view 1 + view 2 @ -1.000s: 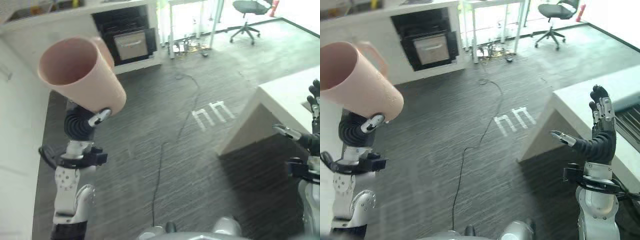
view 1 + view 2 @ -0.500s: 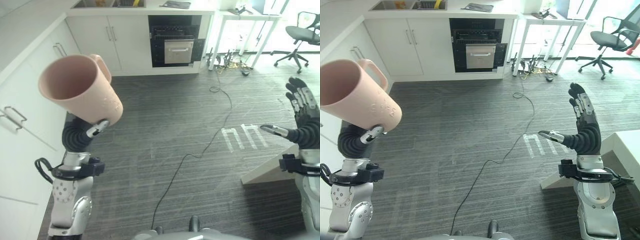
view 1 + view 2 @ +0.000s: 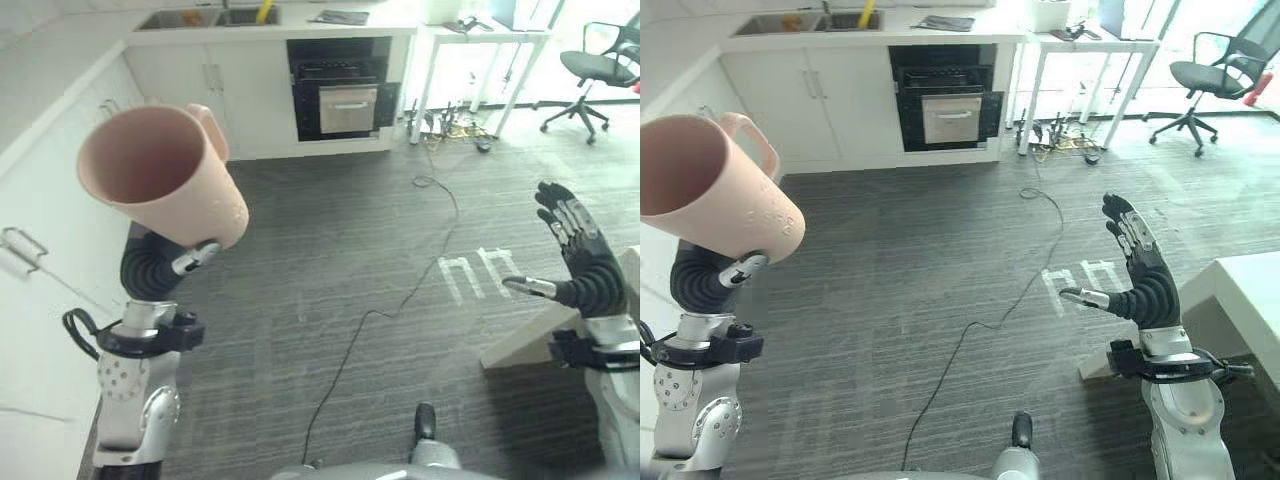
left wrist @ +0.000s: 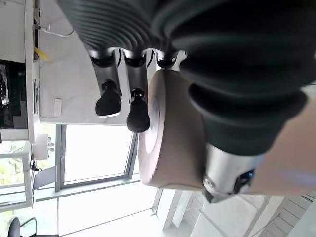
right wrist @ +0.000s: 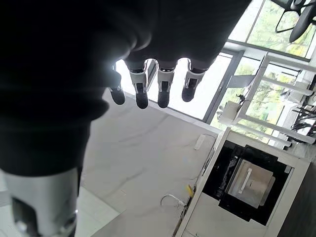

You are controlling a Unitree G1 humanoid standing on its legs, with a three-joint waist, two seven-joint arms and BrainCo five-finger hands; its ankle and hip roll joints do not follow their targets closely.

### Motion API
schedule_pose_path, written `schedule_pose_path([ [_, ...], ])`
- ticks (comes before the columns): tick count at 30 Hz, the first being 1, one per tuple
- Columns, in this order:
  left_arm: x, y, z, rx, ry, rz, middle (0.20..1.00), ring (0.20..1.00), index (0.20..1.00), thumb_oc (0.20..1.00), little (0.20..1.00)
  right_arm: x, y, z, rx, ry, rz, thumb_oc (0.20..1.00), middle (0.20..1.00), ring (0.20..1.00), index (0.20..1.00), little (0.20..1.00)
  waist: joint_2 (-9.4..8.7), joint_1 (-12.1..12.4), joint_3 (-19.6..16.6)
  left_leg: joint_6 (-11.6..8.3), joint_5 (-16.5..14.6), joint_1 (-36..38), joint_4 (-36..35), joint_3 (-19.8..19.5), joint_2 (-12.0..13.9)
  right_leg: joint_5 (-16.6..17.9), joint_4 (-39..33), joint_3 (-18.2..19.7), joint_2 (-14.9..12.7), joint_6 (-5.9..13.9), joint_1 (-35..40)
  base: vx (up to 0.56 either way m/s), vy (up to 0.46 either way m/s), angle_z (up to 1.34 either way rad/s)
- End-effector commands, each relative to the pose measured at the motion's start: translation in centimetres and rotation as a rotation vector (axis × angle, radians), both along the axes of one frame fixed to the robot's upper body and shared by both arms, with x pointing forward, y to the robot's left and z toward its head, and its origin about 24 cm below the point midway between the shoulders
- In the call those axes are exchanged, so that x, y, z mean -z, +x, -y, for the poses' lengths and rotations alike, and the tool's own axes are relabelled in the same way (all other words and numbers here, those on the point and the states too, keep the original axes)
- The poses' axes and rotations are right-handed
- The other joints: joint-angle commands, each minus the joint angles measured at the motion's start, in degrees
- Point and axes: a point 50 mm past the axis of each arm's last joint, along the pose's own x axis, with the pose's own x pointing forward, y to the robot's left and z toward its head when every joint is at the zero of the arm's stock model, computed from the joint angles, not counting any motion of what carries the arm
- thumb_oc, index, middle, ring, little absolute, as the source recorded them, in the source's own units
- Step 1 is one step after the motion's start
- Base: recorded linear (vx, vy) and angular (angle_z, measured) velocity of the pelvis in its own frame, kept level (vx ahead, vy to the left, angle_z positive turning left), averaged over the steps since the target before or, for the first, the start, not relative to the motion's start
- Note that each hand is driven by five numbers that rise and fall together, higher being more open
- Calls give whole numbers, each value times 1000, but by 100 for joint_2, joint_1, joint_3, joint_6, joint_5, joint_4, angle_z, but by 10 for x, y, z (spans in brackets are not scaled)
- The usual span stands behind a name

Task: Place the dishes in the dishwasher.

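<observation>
1. Held high at the robot's left side, a pink mug [image 3: 160, 170] is carried by the left hand [image 4: 123, 101], tilted with its open mouth toward the camera and its handle to the rear.
2. In the left wrist view, the dark-tipped fingers [image 4: 138, 116] are seen curled against the mug's base, with the thumb pressed along its side (the grip is closed on the mug).
3. The right hand [image 3: 1140, 275] is raised over the dark floor [image 3: 330, 250], fingers straight and spread, thumb out, nothing held.
4. Across the room, a built-in dishwasher [image 3: 345, 90] is set among white cabinets [image 3: 210, 90] under a worktop [image 3: 840, 25] with a sink.
5. An office chair [image 3: 1215, 80] is seen far right.
</observation>
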Motion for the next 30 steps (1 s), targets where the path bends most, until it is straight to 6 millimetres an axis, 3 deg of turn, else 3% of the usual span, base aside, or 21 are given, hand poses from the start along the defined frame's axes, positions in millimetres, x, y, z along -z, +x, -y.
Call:
schedule_pose_path([
  [1, -31, -7, 0, -7, -35, 173, 200, 200, 200, 200, 200, -33, 0, -11, -120, -101, 133, 1000, 1000, 1000, 1000, 1000, 198, -39, 51, -108, -407, 125, -231, 426, 345, -584, 139, -6, 539, -140, 429, 66, -373, 1],
  [3, -31, -6, 0, -10, -49, 168, 200, 200, 200, 200, 200, -38, 2, -7, -139, -127, 99, 1000, 1000, 1000, 1000, 1000, 100, -26, 124, -247, -393, -58, 327, 536, 368, -620, 105, 32, 647, -305, 599, 30, -317, -2],
  [5, -28, -5, 3, 14, -65, 180, 200, 200, 200, 200, 200, -41, 2, 3, -88, -127, 103, 1000, 1000, 1000, 1000, 1000, -12, 21, 209, -278, -401, -432, 699, 711, 341, -623, 1, -106, 586, -334, 759, -37, -151, 22],
  [8, -27, -7, 4, 19, -57, 192, 200, 200, 200, 200, 200, -40, 0, 8, -48, -112, 121, 1000, 1000, 1000, 1000, 1000, 81, -15, 185, -291, -110, -292, 101, 768, 441, -701, 28, -297, 583, -323, 796, 12, 45, 64],
  [9, -26, -7, 3, -5, -54, 186, 200, 200, 200, 200, 200, -40, -1, 6, -58, -103, 140, 1000, 1000, 1000, 1000, 1000, 159, -25, 122, -283, -34, -184, -231, 579, 427, -719, 10, -268, 596, -302, 800, 24, 117, 53],
  [13, -25, -2, 1, -28, -63, 166, 200, 200, 200, 200, 200, -34, 2, -3, -81, -112, 128, 1000, 1000, 1000, 1000, 1000, 248, -21, -15, -312, -148, -135, -231, 552, 421, -731, 1, -432, 472, -233, 837, 48, 122, 5],
  [14, -27, -2, -1, -117, -54, 200, 200, 200, 200, 200, 200, -34, 8, -8, -66, 67, 209, 1000, 1000, 1000, 1000, 1000, 193, 8, 36, 142, -323, -81, -231, 391, -167, -1011, 204, 41, 970, -445, 809, 32, 65, -4],
  [22, -27, -4, 4, -90, -42, 213, 200, 200, 200, 200, 200, -37, 4, -6, -40, 99, 250, 1000, 1000, 1000, 1000, 1000, 197, -14, -7, 109, -312, -13, -231, 384, -101, -1113, 288, 57, 1047, -490, 866, 51, -81, -5],
  [27, -29, 5, 3, -66, -62, 190, 200, 200, 200, 200, 200, -42, 9, -6, -56, 66, 246, 1000, 1000, 1000, 1000, 1000, 228, -85, 20, 25, -245, 36, -164, 447, -17, -1223, 445, 126, 1133, -569, 871, 75, -153, -2],
  [30, -25, 7, 4, -96, -45, 160, 200, 200, 200, 200, 200, -45, 12, -6, -82, 101, 240, 1000, 1000, 1000, 1000, 1000, 150, -75, 101, -69, -451, -175, 614, 456, -15, -1258, 578, 167, 1104, -664, 846, 90, -208, -4],
])
